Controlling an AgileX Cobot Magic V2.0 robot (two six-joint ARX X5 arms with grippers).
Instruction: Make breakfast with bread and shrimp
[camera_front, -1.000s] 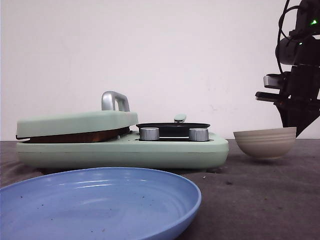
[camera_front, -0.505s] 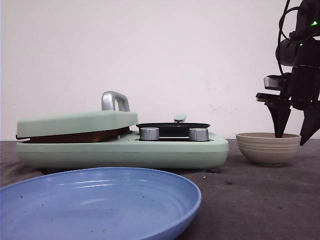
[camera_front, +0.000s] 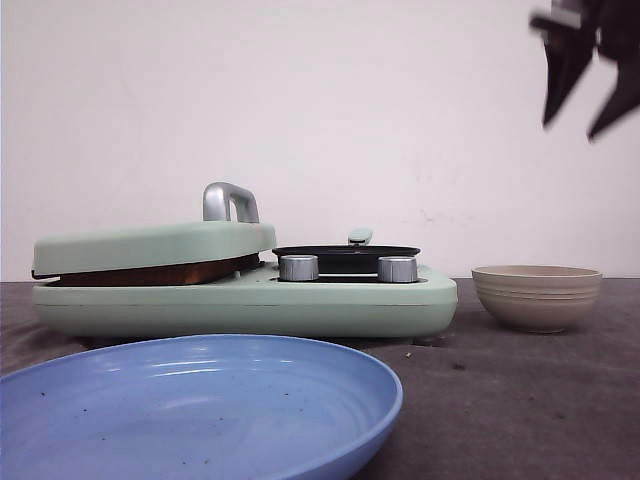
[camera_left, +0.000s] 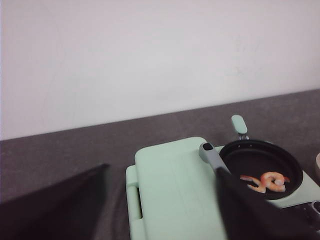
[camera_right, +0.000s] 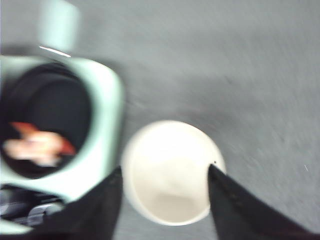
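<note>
The shrimp (camera_left: 265, 182), a few pink-orange curved pieces, lie in the black pan (camera_left: 260, 170) on the right side of the mint-green breakfast maker (camera_front: 240, 300). They also show, blurred, in the right wrist view (camera_right: 37, 145). No bread slice is in view; only a brown strip (camera_front: 150, 272) shows in the gap under the closed lid (camera_left: 175, 190). My left gripper (camera_left: 161, 170) is open and empty above the lid. My right gripper (camera_front: 572, 130) is open and empty, high above the beige ribbed bowl (camera_front: 537, 297); in its wrist view (camera_right: 164, 169) the bowl (camera_right: 172, 170) looks empty.
A large blue plate (camera_front: 190, 410) lies at the front, before the maker. Two silver knobs (camera_front: 299, 267) sit on the maker's front, and a grey handle (camera_front: 229, 200) stands on its lid. The bowl stands on the dark table (camera_front: 520, 400) right of the maker.
My right gripper set the bowl down on the table, let go of it and rose well above it. The maker and the plate have not moved.
</note>
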